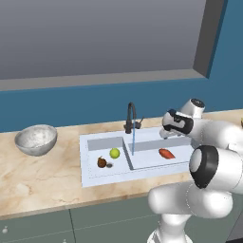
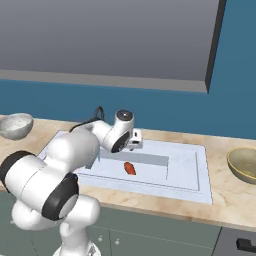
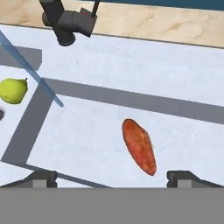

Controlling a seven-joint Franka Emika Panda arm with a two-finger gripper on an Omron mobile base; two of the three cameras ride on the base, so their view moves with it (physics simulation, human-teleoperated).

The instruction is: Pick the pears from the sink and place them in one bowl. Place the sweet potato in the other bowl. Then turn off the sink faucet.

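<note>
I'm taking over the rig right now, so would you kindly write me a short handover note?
Gripper: open, empty, above the sweet potato in the sink's right basin.
Yellow-green pear and brown pear: left basin.
Grey bowl: on the counter left of the sink. Second bowl: counter to the right.
Faucet: water running.
Done: nothing.
Left: bowl both pears, bowl the potato, shut the faucet.

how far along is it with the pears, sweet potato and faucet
Nothing looks done yet. Both pears, the green one and the brown one, still lie in the sink's left basin, and the grey bowl looks empty. In hand: the gripper hovers open above the sweet potato in the right basin. Water is still running from the faucet.
</note>
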